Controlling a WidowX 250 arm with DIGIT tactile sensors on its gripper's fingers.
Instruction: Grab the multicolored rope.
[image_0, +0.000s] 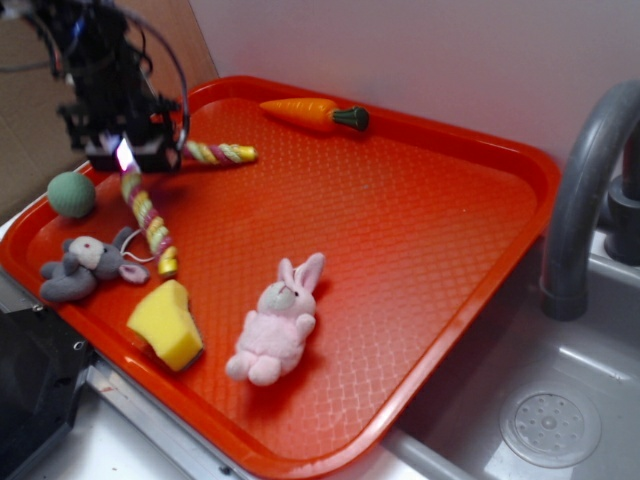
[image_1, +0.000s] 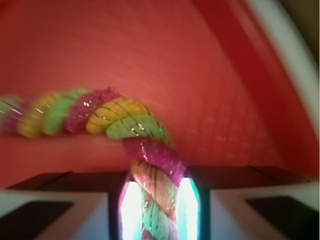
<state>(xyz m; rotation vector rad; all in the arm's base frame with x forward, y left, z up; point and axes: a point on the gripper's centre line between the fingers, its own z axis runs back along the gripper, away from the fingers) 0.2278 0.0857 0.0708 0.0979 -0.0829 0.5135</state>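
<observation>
The multicolored rope (image_0: 150, 225), twisted pink, yellow-green and white, lies bent on the orange tray (image_0: 420, 200) at its back left. One yellow-tipped end points toward the carrot, and the other rests near the grey mouse. My gripper (image_0: 127, 160) sits over the bend of the rope. In the wrist view the rope (image_1: 120, 117) runs in from the left, curves down and passes between my gripper's (image_1: 159, 210) two fingers. The left finger (image_1: 75, 200) and the right finger (image_1: 250, 200) press against its sides, so the gripper is shut on the rope.
On the tray are an orange carrot toy (image_0: 310, 113) at the back, a green ball (image_0: 72, 194), a grey mouse (image_0: 85, 268), a yellow sponge (image_0: 168, 325) and a pink bunny (image_0: 275, 320). A grey faucet (image_0: 590, 190) and a sink (image_0: 560, 420) stand to the right.
</observation>
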